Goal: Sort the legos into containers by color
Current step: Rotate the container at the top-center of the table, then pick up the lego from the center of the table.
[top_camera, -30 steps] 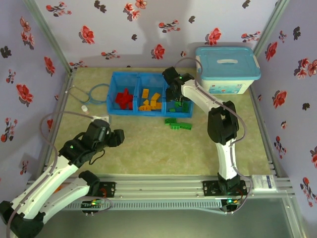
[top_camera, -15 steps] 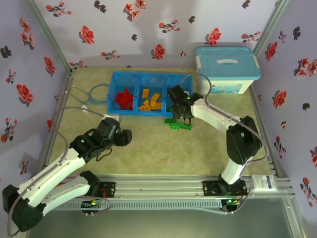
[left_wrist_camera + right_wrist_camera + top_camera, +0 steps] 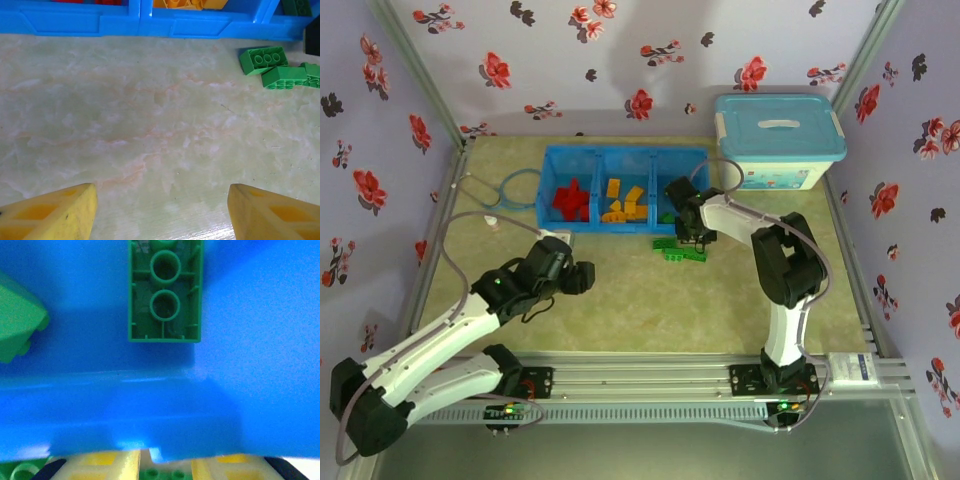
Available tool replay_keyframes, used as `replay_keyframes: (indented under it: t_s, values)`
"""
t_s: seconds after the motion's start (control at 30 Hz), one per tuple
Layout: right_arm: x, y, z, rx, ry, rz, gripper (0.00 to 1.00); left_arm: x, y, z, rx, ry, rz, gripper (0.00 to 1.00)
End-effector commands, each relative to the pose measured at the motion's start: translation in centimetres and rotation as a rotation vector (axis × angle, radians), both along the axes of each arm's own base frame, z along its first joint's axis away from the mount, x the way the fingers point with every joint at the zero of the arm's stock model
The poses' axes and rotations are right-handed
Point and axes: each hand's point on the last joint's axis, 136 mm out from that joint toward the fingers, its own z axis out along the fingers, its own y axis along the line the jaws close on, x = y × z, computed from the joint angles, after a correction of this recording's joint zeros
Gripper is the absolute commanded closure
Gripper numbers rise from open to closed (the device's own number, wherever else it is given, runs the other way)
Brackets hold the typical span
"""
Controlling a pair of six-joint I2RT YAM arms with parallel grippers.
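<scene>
Moved: left arm has swung further in over the tabletop (image 3: 150, 125); right arm has folded at the elbow, its tip brought down from over the tray to the loose green bricks (image 3: 678, 252)
Right end effector (image 3: 166, 462): narrowed above the loose green bricks (image 3: 165, 474), nothing held between its fingers, just in front of the tray (image 3: 150, 410)
Left end effector (image 3: 161, 200): fingers spread wide, nothing between them, above bare tabletop
Right wrist view: tray's front wall stands ahead; behind it an upturned brick (image 3: 165, 295), green, in the right compartment
Left wrist view: loose green bricks lie close together near the tray's front
Top view: red bricks (image 3: 570, 200) in the left compartment, orange bricks (image 3: 623, 205) in the middle; lidded bin (image 3: 778, 140) behind on the right; cable loop (image 3: 515, 188) beside the tray
</scene>
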Motion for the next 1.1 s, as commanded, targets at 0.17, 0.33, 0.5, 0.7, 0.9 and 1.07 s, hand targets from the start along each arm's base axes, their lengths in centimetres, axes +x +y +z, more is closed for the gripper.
replay_keyframes:
  t_s: [0.17, 0.33, 0.5, 0.7, 0.9, 1.07]
  values:
    - [2.0, -0.1, 1.9, 0.026, -0.049, -0.006, 0.67, 1.1, -3.0, 0.6, -0.011, -0.023, -0.05, 0.3]
    - [-0.6, 0.0, 2.3, 0.06, -0.063, 0.022, 0.43, 2.0, -4.8, 0.6, 0.004, -0.023, -0.082, 0.29]
    - [-2.9, -1.1, 1.5, 0.089, -0.047, 0.031, 0.43, 2.6, -6.2, 1.0, -0.028, -0.032, -0.099, 0.29]
    - [-4.6, -0.9, -0.5, 0.137, -0.004, 0.028, 0.41, 2.7, -6.4, 1.1, -0.037, -0.03, -0.1, 0.29]
    - [-7.0, -0.8, -1.4, 0.202, 0.024, -0.002, 0.53, 2.3, -5.9, 0.8, -0.032, -0.026, -0.1, 0.29]
    - [-9.6, 0.3, 0.1, 0.284, -0.001, 0.003, 0.56, 2.2, -5.7, 0.6, -0.033, -0.029, -0.095, 0.29]
